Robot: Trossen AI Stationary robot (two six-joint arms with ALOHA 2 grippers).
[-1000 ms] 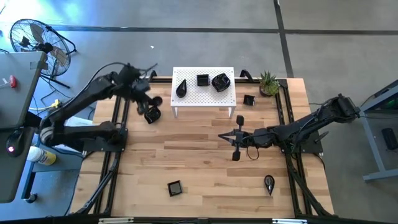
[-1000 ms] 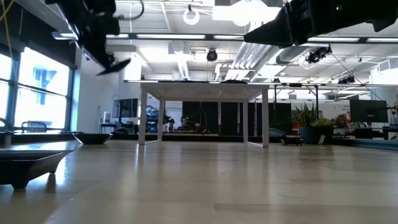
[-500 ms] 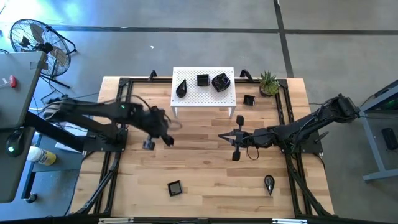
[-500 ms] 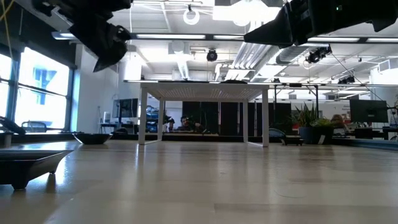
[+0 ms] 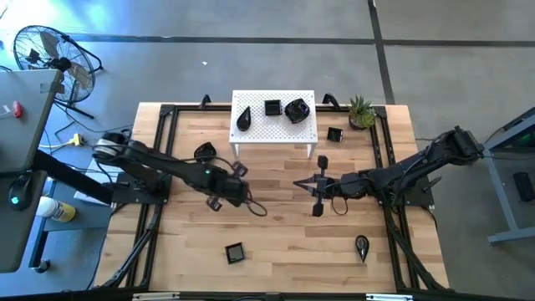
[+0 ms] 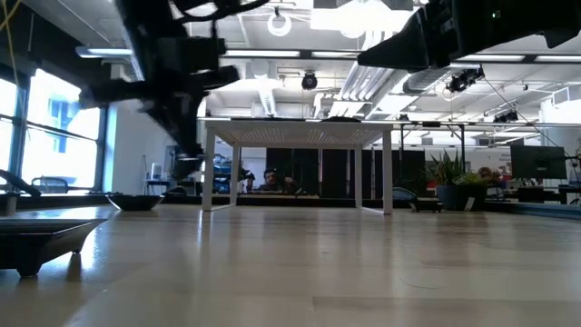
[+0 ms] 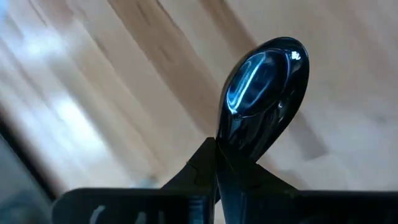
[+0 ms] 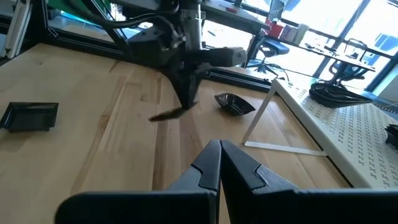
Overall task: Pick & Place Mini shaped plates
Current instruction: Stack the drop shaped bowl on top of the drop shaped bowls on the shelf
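My left gripper (image 5: 235, 192) hangs over the table's middle-left, shut on a glossy black teardrop mini plate (image 7: 264, 87). The left wrist view shows that plate (image 8: 168, 114) between the fingers. My right gripper (image 5: 316, 187) hovers shut near the table's middle. Three black plates lie on the white perforated stand (image 5: 273, 125). Other plates rest on the table: a rounded one (image 5: 205, 151) left of the stand, a small square one (image 5: 334, 135), a square one (image 5: 235, 251) near the front edge and a teardrop one (image 5: 361, 246). My left gripper pinches the teardrop plate by its narrow end (image 7: 229, 163) between the two fingers. The fingers (image 8: 186, 87) point down from above. The plate is lifted clear of the table and juts out sideways from the fingertips, its broad end (image 7: 280, 59) free.
A small green potted plant (image 5: 361, 111) stands at the far right corner. Black rails (image 5: 160, 167) run along the table's sides. Bare wood (image 5: 284, 234) lies between the two front plates. A fan (image 5: 46, 50) and a side table stand off to the left.
My left arm has swung from beside the stand's left end toward the table's middle and near edge, dropping lower and tipping its fingers downward, carrying the teardrop plate along. My right arm has kept still.
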